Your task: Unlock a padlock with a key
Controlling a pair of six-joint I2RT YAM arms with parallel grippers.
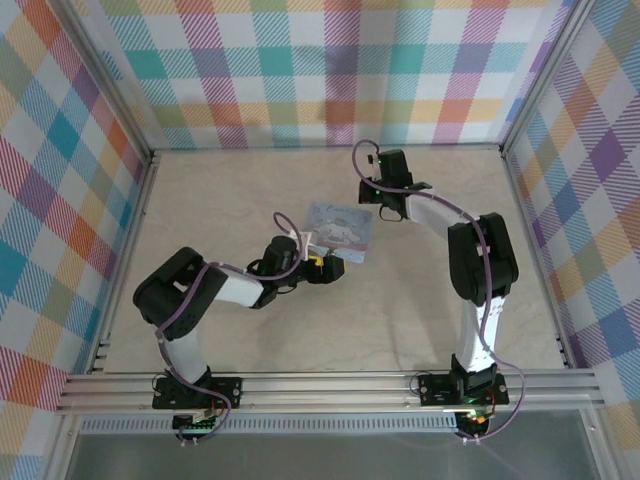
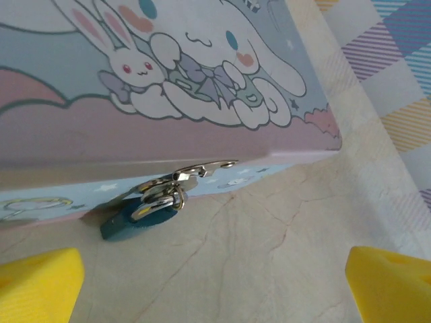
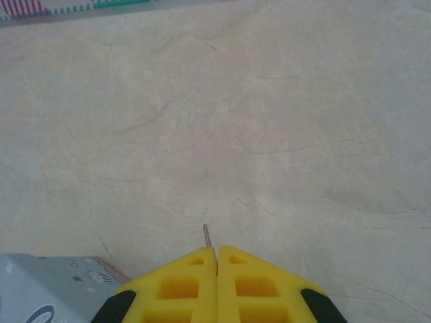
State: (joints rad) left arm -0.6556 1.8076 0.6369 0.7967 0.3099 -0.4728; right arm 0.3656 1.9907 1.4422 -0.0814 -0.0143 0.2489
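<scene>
Left wrist view is where the small dark teal padlock (image 2: 128, 223) with a silver shackle is best seen: it hangs from the silver metal hasp (image 2: 199, 169) on the front edge of the pale blue rectangular tin (image 2: 202, 128) printed with white cartoon characters, its body resting on the pale marbled counter (image 2: 269, 256) just beside the tin's wall. The left claw (image 2: 212, 286) is released and spread wide, nothing being held between its yellow fingertips (image 2: 37, 282), which stand well apart on either side of the lock; this placement is judged to be meant for bracing the padlock while the key is worked. The right claw (image 3: 217, 259) is clenched, and a slim grey metal key (image 3: 207, 235) is pinched between its pads (image 3: 182, 282), only a short tip being left to project forward, presumably so that it can be steered into the keyway. From above, that claw is seen near the tin's far right corner, apart from the lock. The keyhole cannot be made out, the lock's body being partly tucked under the tin's edge; whether the shackle is latched cannot be told; the key's bow and most of its blade are hidden inside the clenched pads, and the tin is cut off in both wrist views.
</scene>
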